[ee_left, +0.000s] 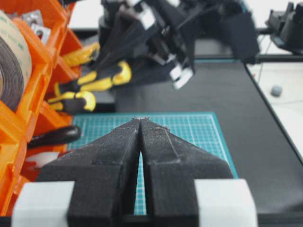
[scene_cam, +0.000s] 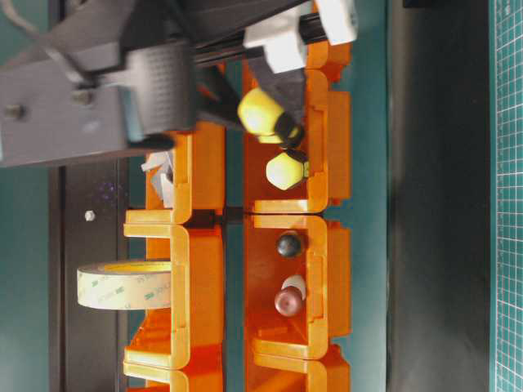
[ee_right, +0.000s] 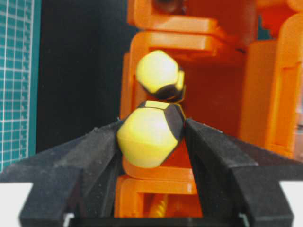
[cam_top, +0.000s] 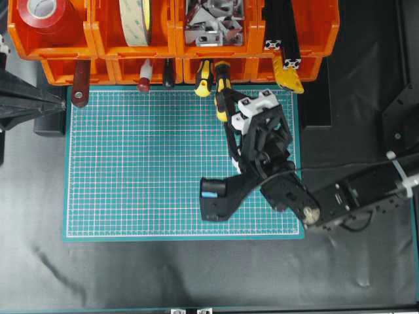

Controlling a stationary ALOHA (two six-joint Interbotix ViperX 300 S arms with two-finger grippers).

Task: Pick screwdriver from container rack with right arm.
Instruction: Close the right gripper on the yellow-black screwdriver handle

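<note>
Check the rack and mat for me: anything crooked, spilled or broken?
Nothing spilled or broken. The tool handles poke out of the lower bins of the rack over the mat, and the right gripper sits around one yellow-and-black handle.

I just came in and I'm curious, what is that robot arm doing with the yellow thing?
The right gripper has its fingers on either side of a screwdriver handle sticking out of the orange container rack. The screwdriver is not pulled out yet. The left gripper waits shut by the left edge of the green mat, holding nothing.
</note>
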